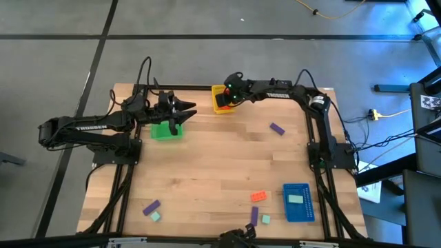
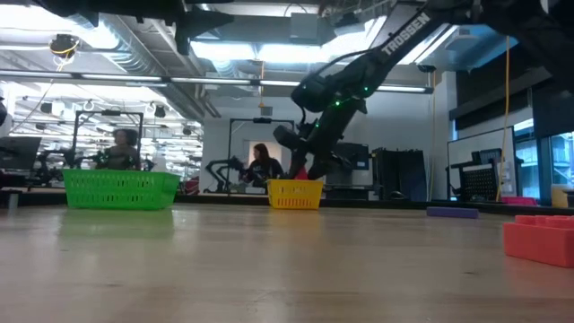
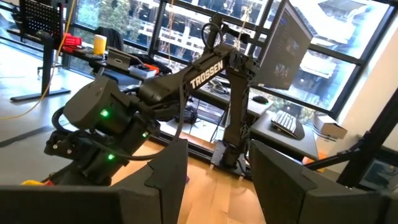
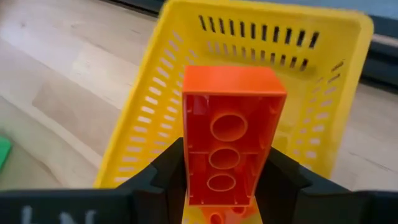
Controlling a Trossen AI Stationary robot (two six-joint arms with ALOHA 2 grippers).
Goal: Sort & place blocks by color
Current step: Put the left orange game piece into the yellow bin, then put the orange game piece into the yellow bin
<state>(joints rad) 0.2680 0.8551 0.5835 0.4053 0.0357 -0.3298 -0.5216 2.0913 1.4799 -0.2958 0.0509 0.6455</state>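
An orange-red block [image 4: 231, 134] is held clamped lengthwise in the right tool [image 4: 227, 180], directly above the yellow tray [image 4: 155, 99] at the tabletop's far edge.

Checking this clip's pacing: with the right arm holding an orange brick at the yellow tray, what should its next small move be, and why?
Probably lower a little and open. The right gripper is shut on the orange brick, and the yellow tray lies right past it with its open inside facing the brick. In the high view that gripper sits over the tray at the table's far edge, so release looks due.
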